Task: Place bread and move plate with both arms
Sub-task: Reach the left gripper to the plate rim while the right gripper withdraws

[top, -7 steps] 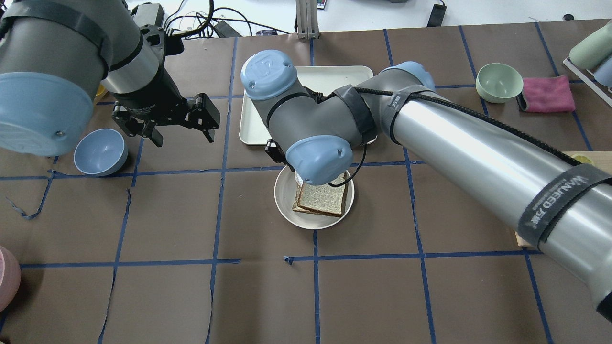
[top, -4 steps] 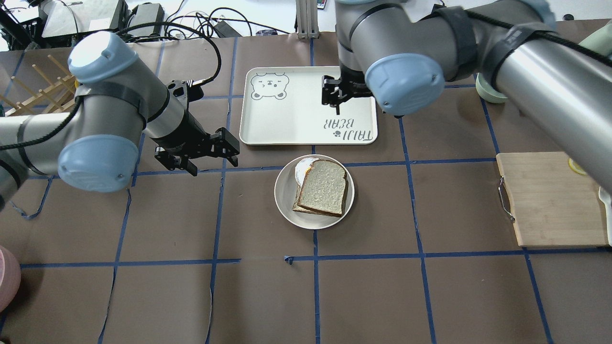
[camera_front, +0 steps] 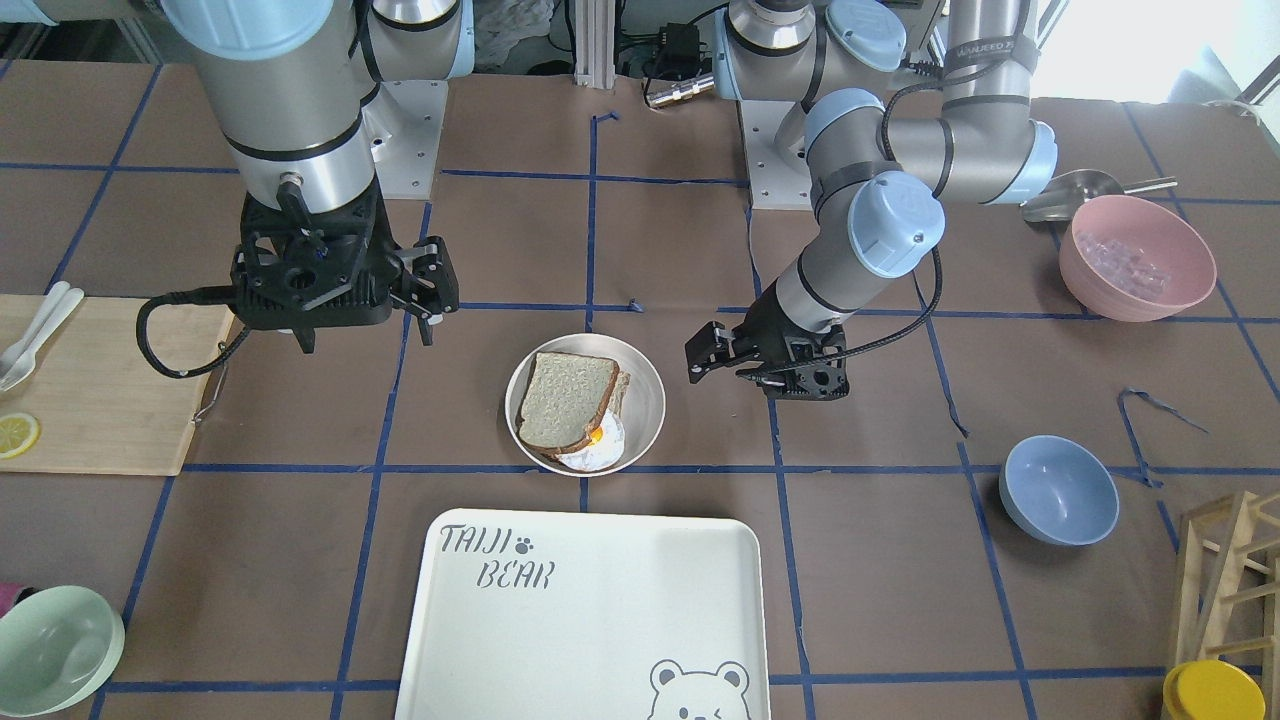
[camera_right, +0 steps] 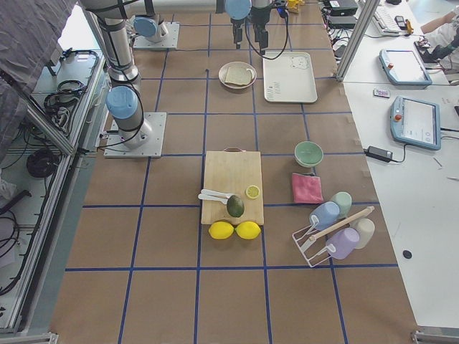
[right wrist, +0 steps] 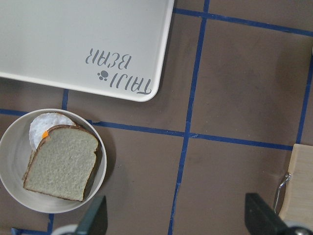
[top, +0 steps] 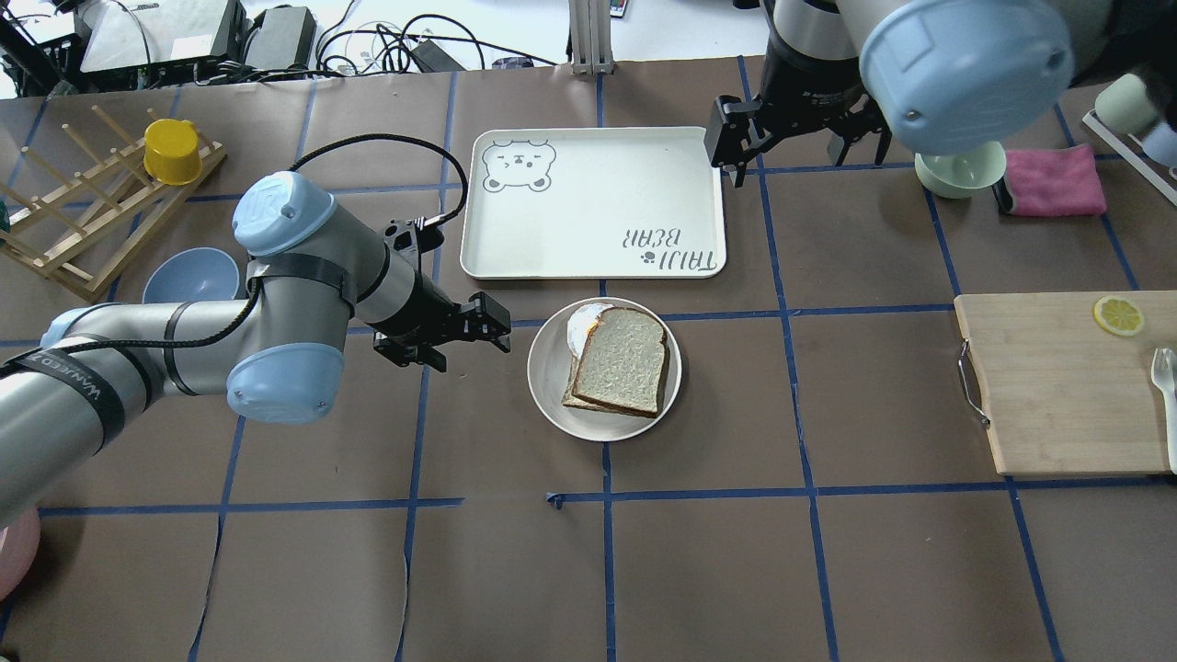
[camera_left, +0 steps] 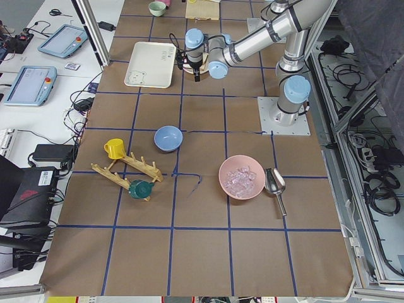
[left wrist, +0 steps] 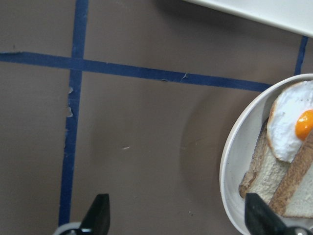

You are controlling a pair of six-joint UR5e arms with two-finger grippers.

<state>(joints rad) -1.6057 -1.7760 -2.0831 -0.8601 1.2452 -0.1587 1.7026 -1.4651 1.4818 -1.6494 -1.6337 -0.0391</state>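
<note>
My left end effector (top: 501, 331) hangs spread and empty just beside the plate (top: 544, 372), which sits mid-worktop, nearer the far edge, with the bread (top: 625, 360) on top. I'd straddle the rim low and level. My right end effector (right wrist: 176, 223) is spread and empty. Beneath the bread, a fried egg shows.

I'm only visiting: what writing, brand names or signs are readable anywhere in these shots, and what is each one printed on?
"TAIJI BEAR": on the white rectangular tray, beside a paw print, with a bear face drawn in one corner.
"WANJEED": on the black strap around the left arm.
Tablet screens beside the table: too small to read.
</note>
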